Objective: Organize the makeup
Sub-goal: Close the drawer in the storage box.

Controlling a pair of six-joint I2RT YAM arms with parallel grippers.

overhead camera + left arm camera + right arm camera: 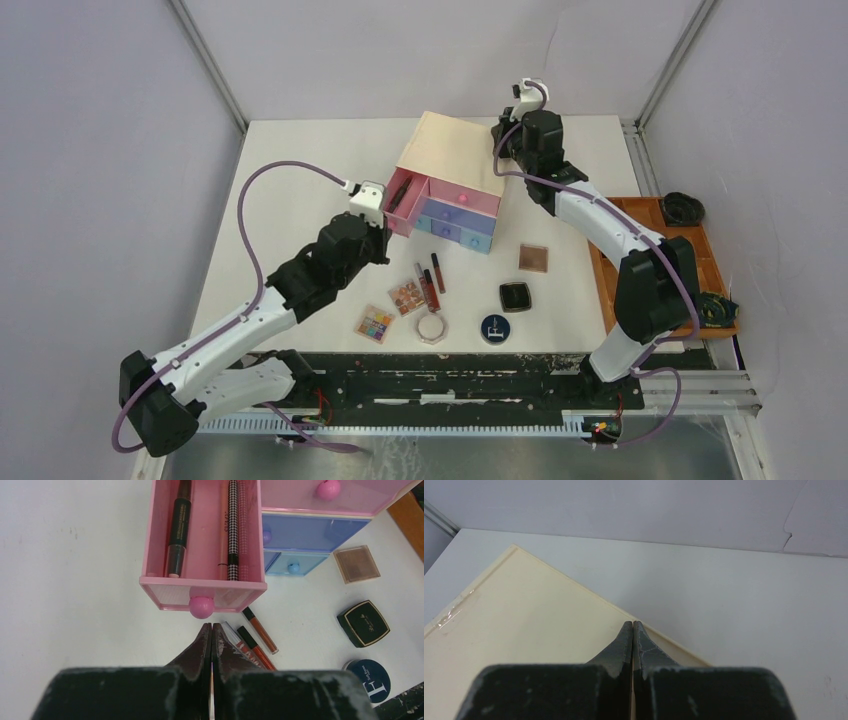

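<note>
Pink plastic drawer [202, 587] stands pulled out at the upper left of the box [455, 150]. Three slim tubes lie lengthwise inside it, a black tube [177, 525], a peach-pink tube and a houndstooth tube [233, 527]. Left gripper [211, 630]: fingers pressed together, nothing between them, tips just short of the knob [201, 606]; cannot tell if they touch it. Right gripper [632, 627]: also pressed together and empty, over the far edge of the box top. The rest of the makeup lies loose on the table [300, 200] in front of the box: red tubes [432, 282] side by side, palettes [377, 323] to their left, jar [432, 327] nearest the arms, blue compact [495, 329], black compact [515, 296] and brown compact [534, 258] further right. Handling estimate: the tubes look light, stiff, smooth and round, so likely to roll or squirt out of a pinch. Take one across its middle, jaws square to its length, and separate it from its neighbour first. Palettes and compacts sit flat and low, leaving little to catch, so grip opposite side edges with fingertips right down at the table; hinged lids may spring open. The jar looks heavier and possibly breakable, so hold it across two flat facets and set it down gently.
</note>
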